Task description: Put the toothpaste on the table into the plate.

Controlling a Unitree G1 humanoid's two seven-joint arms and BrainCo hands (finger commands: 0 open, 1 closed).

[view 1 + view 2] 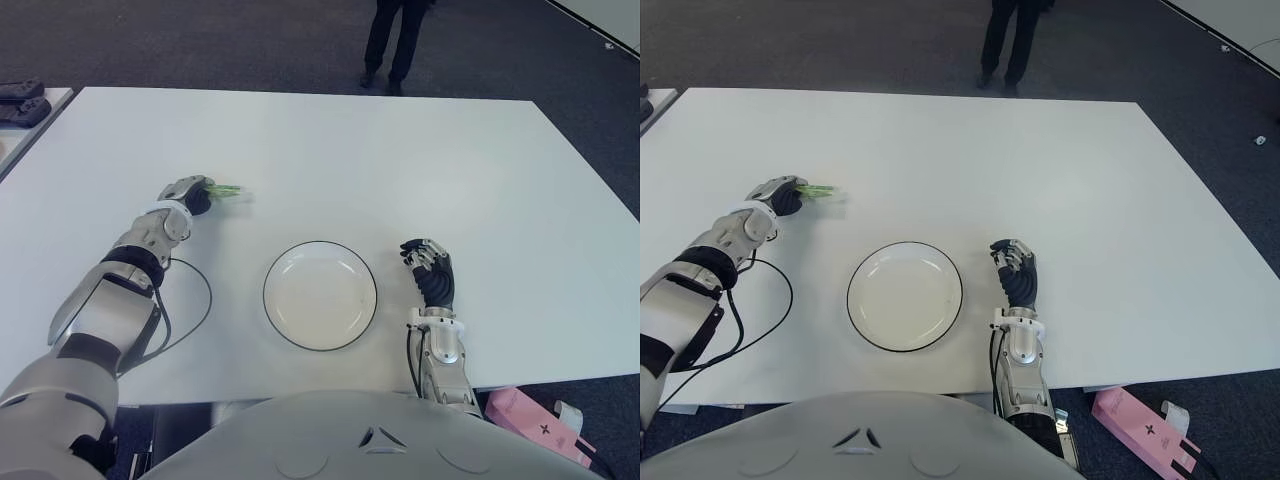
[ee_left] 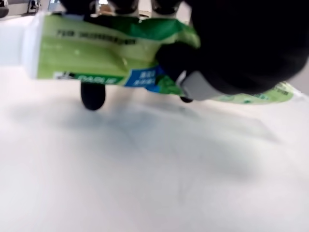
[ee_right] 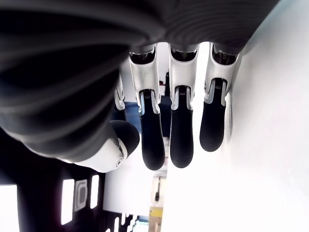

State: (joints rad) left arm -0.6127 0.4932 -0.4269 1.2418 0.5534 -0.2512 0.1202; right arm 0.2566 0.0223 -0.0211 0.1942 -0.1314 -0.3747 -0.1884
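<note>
A green and white toothpaste tube [image 1: 228, 190] is held in my left hand [image 1: 192, 192], at the left of the white table [image 1: 400, 160], up and left of the plate. The left wrist view shows the tube [image 2: 111, 53] pinched between the thumb and the fingers, lifted a little above the tabletop with its shadow beneath. The white plate with a dark rim [image 1: 320, 342] lies near the table's front edge and holds nothing. My right hand [image 1: 430, 272] shows just right of the plate, its fingers relaxed and holding nothing [image 3: 181, 140].
A black cable [image 1: 195, 310] loops on the table left of the plate. A person's legs [image 1: 395, 45] stand beyond the far edge. Dark objects [image 1: 20, 100] lie on another table at the far left. A pink box [image 1: 535, 425] sits on the floor at the lower right.
</note>
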